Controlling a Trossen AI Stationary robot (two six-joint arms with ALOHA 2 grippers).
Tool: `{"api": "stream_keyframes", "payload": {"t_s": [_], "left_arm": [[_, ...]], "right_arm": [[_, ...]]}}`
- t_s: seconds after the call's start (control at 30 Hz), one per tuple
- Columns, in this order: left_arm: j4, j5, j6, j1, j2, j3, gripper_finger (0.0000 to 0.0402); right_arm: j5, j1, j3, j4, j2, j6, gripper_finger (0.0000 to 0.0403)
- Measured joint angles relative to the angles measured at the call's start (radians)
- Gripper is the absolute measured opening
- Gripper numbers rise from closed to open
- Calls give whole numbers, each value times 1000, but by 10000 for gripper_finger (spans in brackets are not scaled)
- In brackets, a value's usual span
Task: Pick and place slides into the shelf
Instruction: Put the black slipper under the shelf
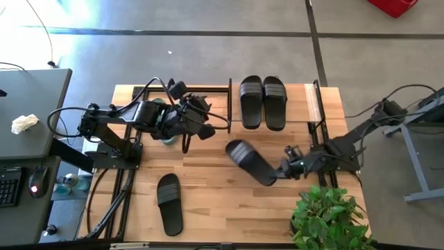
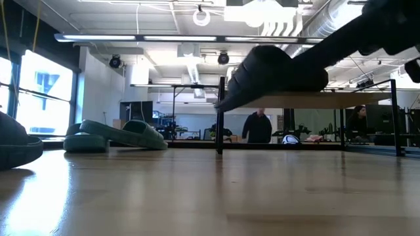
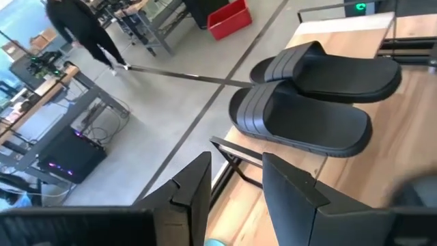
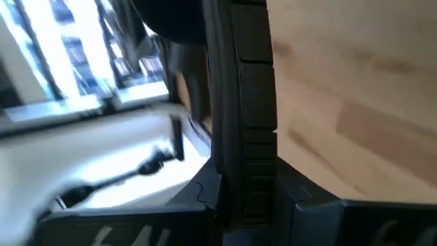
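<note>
The right pincer [image 1: 279,171] is clamped on the edge of a black ribbed-strap rubber slide sandal [image 1: 250,162], holding it clear of the light wooden surface [image 1: 215,194] near the middle; in the low view that sandal [image 2: 275,75] hangs in the air in front of the shelf's light wooden top board [image 2: 315,99], and in the right wrist view its dark ribbed edge [image 4: 249,102] runs upright between the two fingers. A pair of black ribbed-strap rubber slides [image 1: 263,102] lies side by side, touching, at the far middle, on the raised wooden top board of the black-framed shelf; the left wrist view shows the same pair [image 3: 314,96] from close by. Another single black slide [image 1: 169,203] lies alone near the front left, well apart from the rest. The left pincer [image 1: 201,114] hovers over the far left part inside the black frame, its two dark fingers [image 3: 198,184] narrowly parted with nothing between them. Beneath that arm a bit of sage-green sandal [image 1: 166,141] peeks out, and the low view shows green slides [image 2: 115,134] resting on the surface at the left. A leafy green potted plant [image 1: 329,215] stands at the front right corner.
</note>
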Motion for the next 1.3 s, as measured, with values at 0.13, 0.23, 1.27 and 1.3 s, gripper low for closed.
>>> {"api": "stream_keyframes", "payload": {"t_s": [0.13, 0.23, 1.27, 1.3], "left_arm": [[-9, 3, 2, 0, 0, 0, 115], [-19, 3, 3, 0, 0, 0, 115], [-40, 124, 24, 0, 1, 0, 115], [-40, 127, 24, 1, 1, 0, 115]], "right_arm": [[198, 93, -46, -34, -64, 128, 39], [229, 166, -50, -134, -77, 263, 39], [536, 99, -50, -677, -69, 457, 37], [526, 87, -50, -677, -69, 452, 37]]}}
